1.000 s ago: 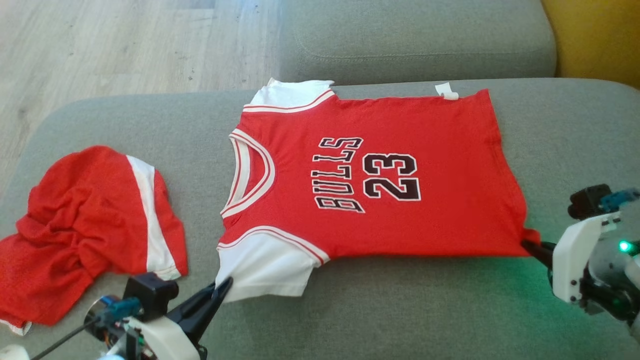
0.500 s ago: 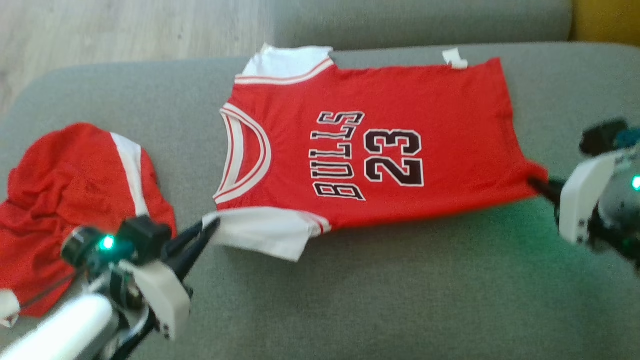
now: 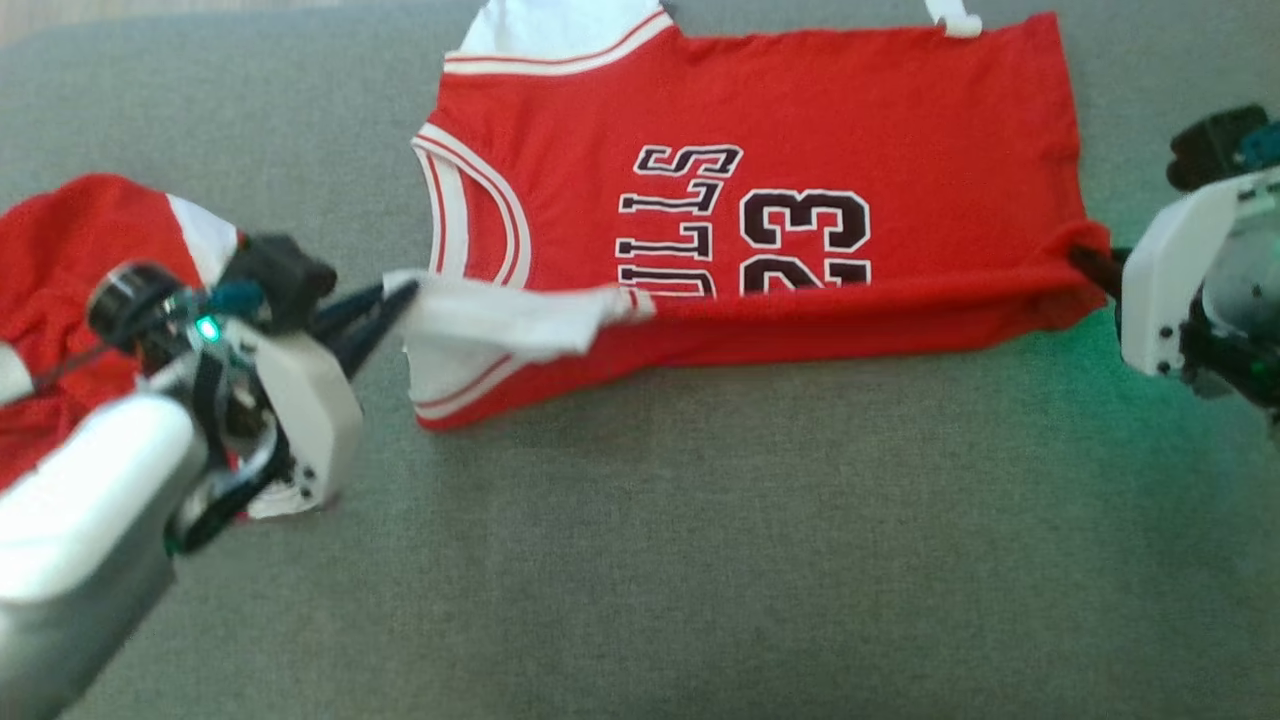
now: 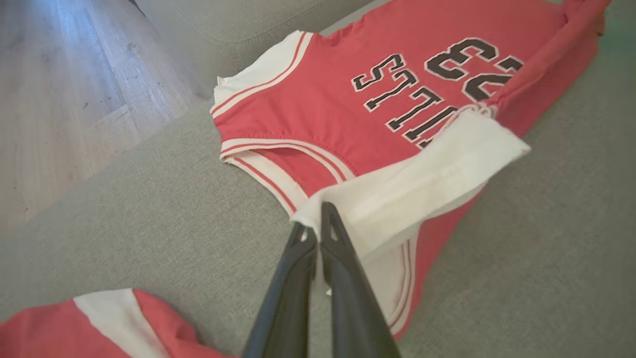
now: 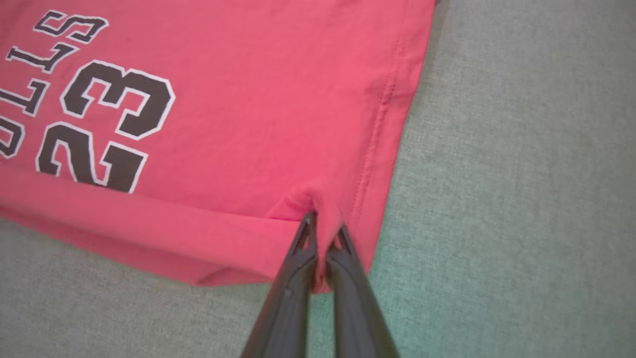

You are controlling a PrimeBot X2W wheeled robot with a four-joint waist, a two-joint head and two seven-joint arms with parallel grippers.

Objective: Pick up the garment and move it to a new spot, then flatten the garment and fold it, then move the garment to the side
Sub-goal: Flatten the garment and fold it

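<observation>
The red Bulls jersey [image 3: 760, 110] lies flattened on the grey sofa cushion [image 3: 700, 560] with its near edge lifted. The left gripper [image 3: 403, 291] pinches the white sleeve [image 3: 500, 318], the right gripper [image 3: 1082, 257] the hem corner. The fold looks nearly done, and releasing it remains.

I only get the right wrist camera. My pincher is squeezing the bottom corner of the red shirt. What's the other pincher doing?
Observer: The left gripper is shut on the white sleeve of the red BULLS 23 jersey, holding it raised over the jersey's front.
Operator: Is anything else on the sofa?
Observer: Yes. A crumpled red mesh garment with a white stripe lies on the grey fabric cushion, on the robot's left, apart from the jersey.
Operator: What's past the sofa?
Observer: The left wrist view shows a pale wooden floor beyond the cushion's edge.
</observation>
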